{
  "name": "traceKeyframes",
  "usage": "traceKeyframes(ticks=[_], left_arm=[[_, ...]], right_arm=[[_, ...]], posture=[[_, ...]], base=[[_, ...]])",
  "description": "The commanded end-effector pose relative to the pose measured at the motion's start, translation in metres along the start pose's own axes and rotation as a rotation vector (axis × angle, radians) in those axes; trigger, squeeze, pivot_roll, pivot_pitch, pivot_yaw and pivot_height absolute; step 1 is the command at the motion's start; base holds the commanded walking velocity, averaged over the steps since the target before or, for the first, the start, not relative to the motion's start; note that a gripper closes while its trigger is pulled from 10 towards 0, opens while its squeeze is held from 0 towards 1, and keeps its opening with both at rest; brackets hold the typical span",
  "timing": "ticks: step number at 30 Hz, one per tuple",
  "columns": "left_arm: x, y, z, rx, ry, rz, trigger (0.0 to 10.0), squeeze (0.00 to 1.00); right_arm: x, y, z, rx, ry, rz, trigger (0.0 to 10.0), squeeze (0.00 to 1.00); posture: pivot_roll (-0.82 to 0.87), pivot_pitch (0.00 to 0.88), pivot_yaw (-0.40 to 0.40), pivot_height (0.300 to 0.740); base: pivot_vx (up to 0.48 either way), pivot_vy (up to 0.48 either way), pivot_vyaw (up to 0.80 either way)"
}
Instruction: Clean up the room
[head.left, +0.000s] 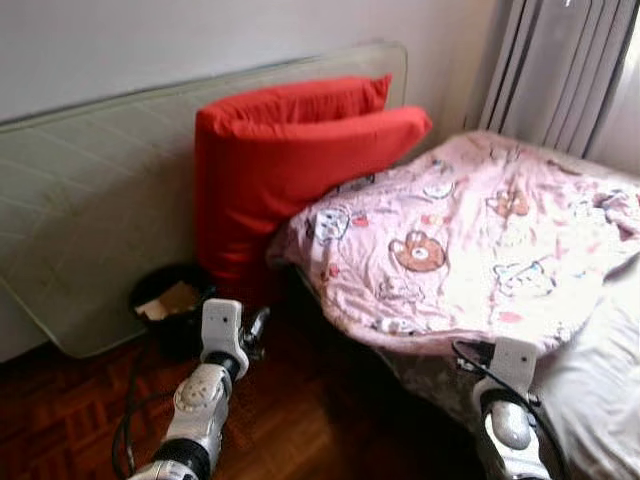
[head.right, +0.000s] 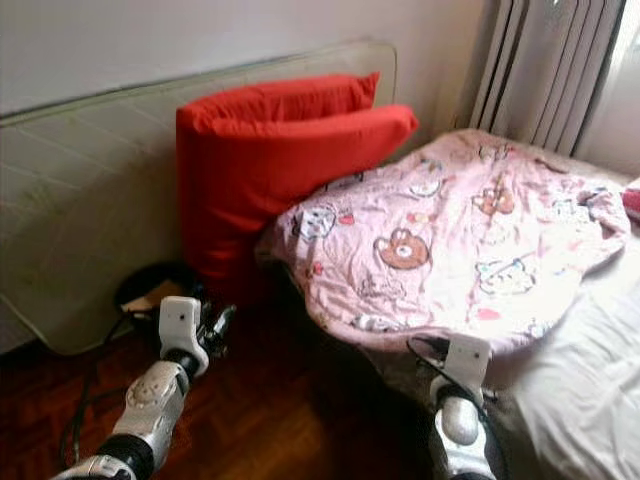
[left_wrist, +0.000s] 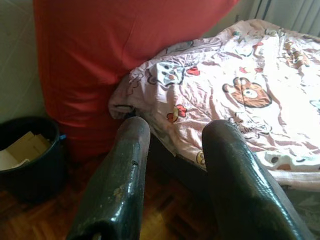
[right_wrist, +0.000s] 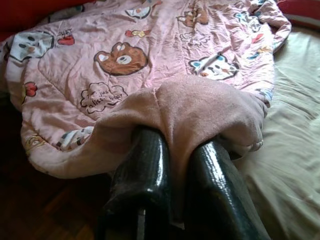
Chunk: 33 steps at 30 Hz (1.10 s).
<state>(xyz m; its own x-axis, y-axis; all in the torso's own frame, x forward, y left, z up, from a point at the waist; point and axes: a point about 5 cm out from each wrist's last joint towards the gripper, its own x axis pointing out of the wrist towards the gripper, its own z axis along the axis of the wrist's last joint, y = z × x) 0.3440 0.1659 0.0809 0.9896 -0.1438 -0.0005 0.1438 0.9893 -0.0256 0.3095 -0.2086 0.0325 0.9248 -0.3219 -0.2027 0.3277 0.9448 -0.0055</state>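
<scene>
Pink blanket (right_wrist: 165, 60) edge pinched in rt pincer (right_wrist: 175, 150).

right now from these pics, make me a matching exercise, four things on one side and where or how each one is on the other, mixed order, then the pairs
Things:
1. red cushion
2. pink blanket
3. black bin
4. right pincer

Places or states:
A. on the wooden floor, paper scraps inside
B. shut on a fold of fabric
C. spread over the bed, printed with cartoon bears
D. propped upright against the leaning mattress

Pairs: 1-D, 2-C, 3-A, 4-B
</scene>
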Motion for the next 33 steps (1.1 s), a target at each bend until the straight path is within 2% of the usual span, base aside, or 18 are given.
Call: traceKeyframes(ticks=[1,3,4,5,6,7,8,23,24,30,32,33], left_arm=[[-0.0010,0.0038,-0.0009,-0.001,0.007,0.014,10.0,0.00],[-0.0010,0.0036,-0.0010,-0.001,0.007,0.013,10.0,0.00],[-0.0010,0.0031,-0.0012,0.000,0.008,0.012,10.0,0.00],[-0.0010,0.0029,-0.0013,0.000,0.008,0.012,10.0,0.00],[-0.0010,0.0027,-0.0013,0.000,0.008,0.011,10.0,0.00],[-0.0010,0.0026,-0.0014,0.000,0.008,0.011,10.0,0.00],[-0.0009,0.0025,-0.0014,0.000,0.009,0.011,10.0,0.00],[-0.0007,0.0036,-0.0005,0.001,0.006,0.014,10.0,0.00],[-0.0007,0.0046,-0.0004,0.001,0.007,0.015,10.0,0.00],[-0.0008,0.0067,-0.0002,0.002,0.010,0.019,10.0,0.00],[-0.0013,0.0073,-0.0010,0.002,0.015,0.020,10.0,0.00],[-0.0015,0.0075,-0.0014,0.002,0.017,0.020,10.0,0.00]], right_arm=[[0.0008,0.0017,0.0019,-0.004,-0.006,0.005,10.0,0.00],[0.0009,0.0017,0.0020,-0.004,-0.006,0.006,10.0,0.00],[0.0010,0.0022,0.0023,-0.001,-0.005,0.010,10.0,0.22],[0.0011,0.0023,0.0024,0.000,-0.006,0.012,10.0,0.22],[0.0011,0.0024,0.0025,0.000,-0.006,0.013,10.0,0.78],[0.0011,0.0025,0.0025,0.000,-0.006,0.013,10.0,0.78],[0.0012,0.0026,0.0026,-0.001,-0.005,0.013,10.0,0.91],[0.0013,0.0029,0.0038,0.007,-0.015,0.011,10.0,0.92],[0.0013,0.0029,0.0040,0.008,-0.016,0.011,10.0,1.00],[0.0011,0.0023,0.0029,0.007,-0.009,0.010,10.0,1.00],[0.0006,0.0030,0.0001,0.020,0.013,0.021,10.0,0.97],[0.0003,0.0034,-0.0012,0.027,0.022,0.026,10.0,0.62]], posture=[[-0.05,0.037,0.037,0.740],[-0.05,0.037,0.037,0.740],[-0.05,0.037,0.037,0.740],[-0.05,0.037,0.037,0.740],[-0.05,0.037,0.037,0.740],[-0.05,0.037,0.037,0.740],[-0.05,0.037,0.037,0.740],[-0.05,0.037,0.037,0.740],[-0.05,0.037,0.037,0.740],[-0.05,0.037,0.038,0.740],[-0.05,0.037,0.038,0.740],[-0.05,0.037,0.038,0.740]], base=[[0.000,0.000,0.00],[0.000,0.000,0.00],[0.000,0.000,0.00],[0.000,0.000,0.00],[0.000,0.000,0.00],[0.000,0.000,0.00],[0.000,0.000,0.00],[0.000,0.000,0.00],[0.000,0.000,0.00],[0.000,0.000,0.00],[0.000,0.000,0.00],[0.000,0.000,0.00]])
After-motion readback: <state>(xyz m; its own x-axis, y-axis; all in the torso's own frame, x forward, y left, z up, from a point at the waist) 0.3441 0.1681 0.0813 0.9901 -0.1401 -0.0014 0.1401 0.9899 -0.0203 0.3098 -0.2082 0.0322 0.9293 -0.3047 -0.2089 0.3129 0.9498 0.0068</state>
